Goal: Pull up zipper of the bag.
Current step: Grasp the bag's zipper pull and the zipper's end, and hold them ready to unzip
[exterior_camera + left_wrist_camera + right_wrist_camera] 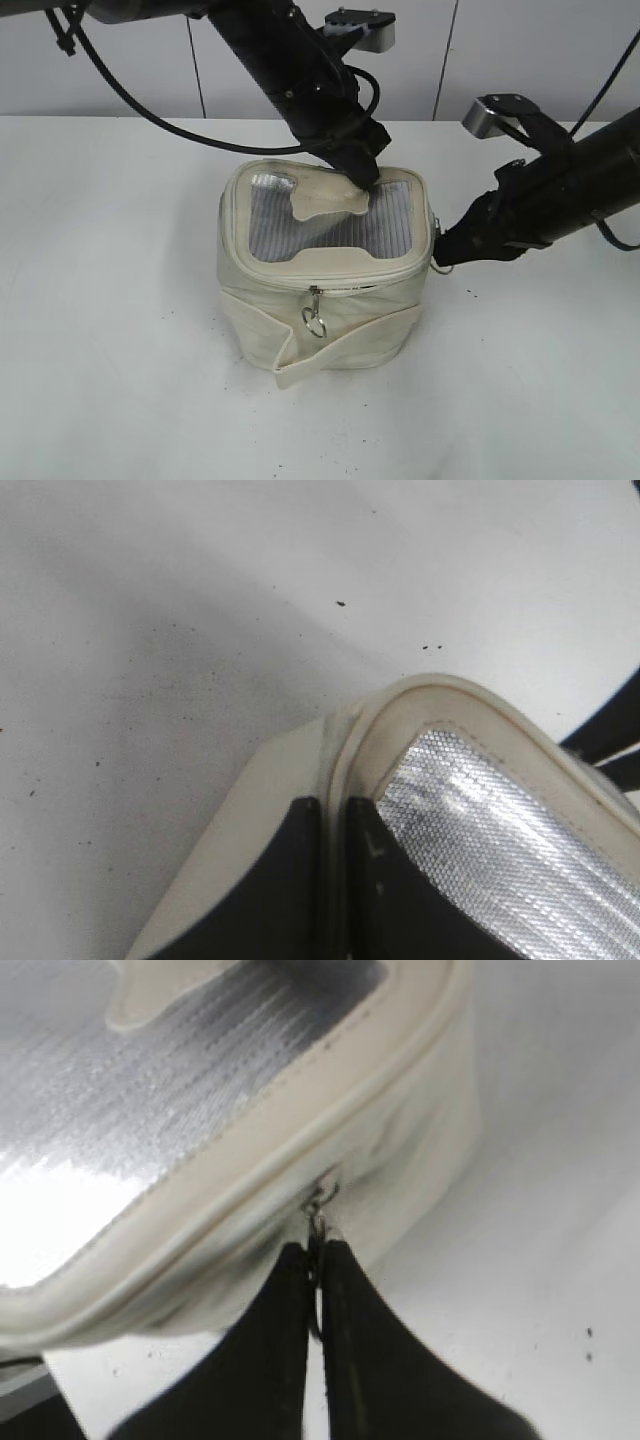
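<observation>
The cream bag (pixel 250 290) stands mid-table, with its grey mesh top (pixel 385 225) and cream patch (pixel 325 200) facing up. The zipper (pixel 340 277) runs round the top rim. One silver pull with a ring (pixel 314 318) hangs free at the front. My left gripper (pixel 362 172) is at the bag's far top edge. In the left wrist view it (pixel 333 808) is shut on the bag's rim (pixel 440 692). My right gripper (pixel 440 252) is at the bag's right side. In the right wrist view it (pixel 315 1252) is shut on the second pull (pixel 317 1210) below the rim.
The loose strap band (pixel 335 350) sags round the bag's front. The white table (pixel 110 330) has small dark specks. A pale wall (pixel 130 70) runs behind the table, and both black arms reach in from above and from the right.
</observation>
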Robot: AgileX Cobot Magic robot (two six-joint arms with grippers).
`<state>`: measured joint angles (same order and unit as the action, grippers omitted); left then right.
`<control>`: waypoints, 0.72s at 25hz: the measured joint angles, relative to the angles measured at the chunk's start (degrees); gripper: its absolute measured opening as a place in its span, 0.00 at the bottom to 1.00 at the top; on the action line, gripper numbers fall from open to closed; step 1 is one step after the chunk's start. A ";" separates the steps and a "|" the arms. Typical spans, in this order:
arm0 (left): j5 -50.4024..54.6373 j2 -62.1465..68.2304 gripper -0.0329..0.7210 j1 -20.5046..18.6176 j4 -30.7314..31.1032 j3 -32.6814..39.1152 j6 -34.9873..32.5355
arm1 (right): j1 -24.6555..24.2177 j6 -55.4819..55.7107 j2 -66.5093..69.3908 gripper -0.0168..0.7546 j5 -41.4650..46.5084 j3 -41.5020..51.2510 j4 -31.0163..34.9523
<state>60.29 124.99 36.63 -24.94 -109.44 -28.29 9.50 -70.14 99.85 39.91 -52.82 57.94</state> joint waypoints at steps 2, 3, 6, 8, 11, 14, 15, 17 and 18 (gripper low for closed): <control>0.00 0.00 0.10 0.00 0.00 0.00 0.00 | 0.00 5.75 -2.09 0.02 1.89 0.00 -5.34; 0.00 0.00 0.10 0.00 -0.06 0.00 0.00 | 0.07 8.13 -3.04 0.02 2.94 -0.11 -7.43; 0.00 0.00 0.10 0.05 -0.12 0.00 0.00 | 1.18 13.92 -5.31 0.02 5.13 -0.11 -12.38; 0.00 0.00 0.10 0.05 -0.12 0.00 0.00 | 2.67 17.02 -6.61 0.02 6.01 0.01 -15.26; 0.07 0.00 0.10 0.05 -0.12 0.00 0.00 | 5.82 20.35 -9.16 0.02 6.83 1.80 -17.88; 0.17 0.00 0.10 0.05 -0.12 0.00 0.00 | 10.14 23.34 -11.99 0.02 5.90 3.53 -18.98; 0.30 0.00 0.10 0.05 -0.12 0.00 -0.05 | 11.55 24.09 -12.77 0.02 5.46 3.77 -19.42; 0.36 -0.05 0.10 0.05 -0.12 0.00 -0.05 | 15.48 25.73 -13.66 0.02 3.09 3.99 -19.88; 0.36 -0.05 0.10 0.05 -0.12 0.00 -0.05 | 17.22 26.04 -13.73 0.02 1.86 4.04 -19.79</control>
<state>60.65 124.94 36.69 -25.06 -109.44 -28.33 26.72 -44.11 86.12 41.77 -48.78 38.15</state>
